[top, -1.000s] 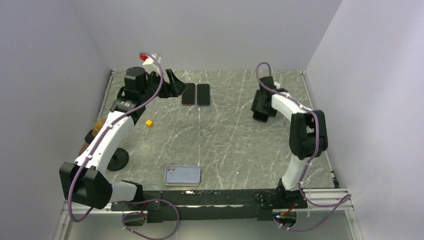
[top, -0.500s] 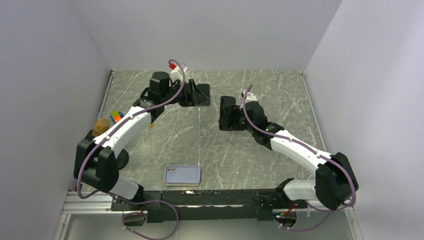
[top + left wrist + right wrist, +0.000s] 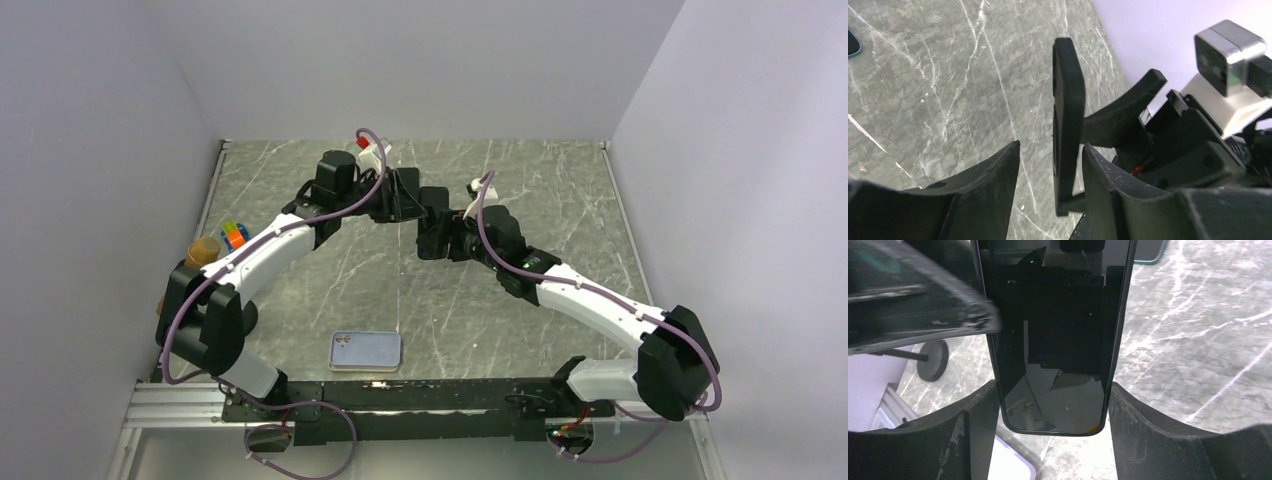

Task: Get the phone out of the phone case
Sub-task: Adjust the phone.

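A black phone (image 3: 1055, 340) with a dark screen and black rim is held off the table at mid-back (image 3: 433, 200). My right gripper (image 3: 1052, 387) is shut on its two long sides, near its lower end; it shows in the top view (image 3: 432, 228). My left gripper (image 3: 1050, 147) meets it from the left (image 3: 405, 195). Its jaws are open and straddle the phone's edge (image 3: 1068, 115), which lies against the right-hand finger (image 3: 1098, 185), with a gap to the other finger (image 3: 998, 180).
A light blue phone or case (image 3: 365, 351) lies flat near the front edge. A colourful cube (image 3: 233, 233), a brown cup (image 3: 203, 250) and a black round base (image 3: 240, 320) sit at the left. Another dark phone (image 3: 1148, 250) lies on the table behind.
My right gripper has carried the phone leftward to the middle of the table. My left gripper has swung right from the back left, and its jaws now straddle the phone's edge.
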Action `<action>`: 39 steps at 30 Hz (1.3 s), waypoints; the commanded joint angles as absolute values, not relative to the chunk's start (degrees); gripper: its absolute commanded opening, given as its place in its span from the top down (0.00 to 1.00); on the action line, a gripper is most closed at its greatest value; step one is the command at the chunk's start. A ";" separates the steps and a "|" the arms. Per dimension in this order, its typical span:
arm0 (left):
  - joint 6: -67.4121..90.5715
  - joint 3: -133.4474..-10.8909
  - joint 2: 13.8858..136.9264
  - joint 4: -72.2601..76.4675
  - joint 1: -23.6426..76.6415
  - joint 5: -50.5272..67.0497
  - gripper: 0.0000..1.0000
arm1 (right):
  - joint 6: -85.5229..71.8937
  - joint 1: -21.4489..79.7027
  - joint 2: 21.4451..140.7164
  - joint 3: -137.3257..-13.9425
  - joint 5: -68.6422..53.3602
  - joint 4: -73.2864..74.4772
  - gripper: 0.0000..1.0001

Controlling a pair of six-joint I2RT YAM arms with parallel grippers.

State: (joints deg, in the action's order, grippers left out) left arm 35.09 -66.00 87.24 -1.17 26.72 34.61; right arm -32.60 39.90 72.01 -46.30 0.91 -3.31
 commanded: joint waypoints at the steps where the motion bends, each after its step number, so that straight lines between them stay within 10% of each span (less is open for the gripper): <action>1: 33.41 -66.88 88.23 0.11 26.95 33.97 0.48 | -32.79 41.61 71.40 -50.36 0.35 -11.48 1.00; 6: 33.58 -66.75 89.00 0.64 26.94 34.97 0.54 | -33.07 42.61 72.08 -51.37 0.26 -11.96 1.00; 16: 31.75 -67.51 89.38 0.73 26.96 37.49 1.00 | -31.76 44.43 73.87 -52.15 -3.70 -12.39 1.00; 23: 31.22 -66.92 88.38 3.80 26.94 40.84 1.00 | -29.43 44.41 68.90 -49.79 -1.94 -9.90 0.01; 32: 31.12 -67.22 88.07 8.23 27.34 46.66 1.00 | -24.66 40.30 63.50 -51.82 -0.70 5.74 0.00; 39: 32.08 -66.88 88.34 12.88 28.72 51.20 1.00 | -25.15 23.18 59.89 -51.35 -27.46 9.47 0.02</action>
State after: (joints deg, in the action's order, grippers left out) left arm 32.16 -65.98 89.10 4.84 27.53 45.39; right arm -25.02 31.75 61.14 -50.41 -11.44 6.68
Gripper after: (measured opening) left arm 0.160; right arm 0.989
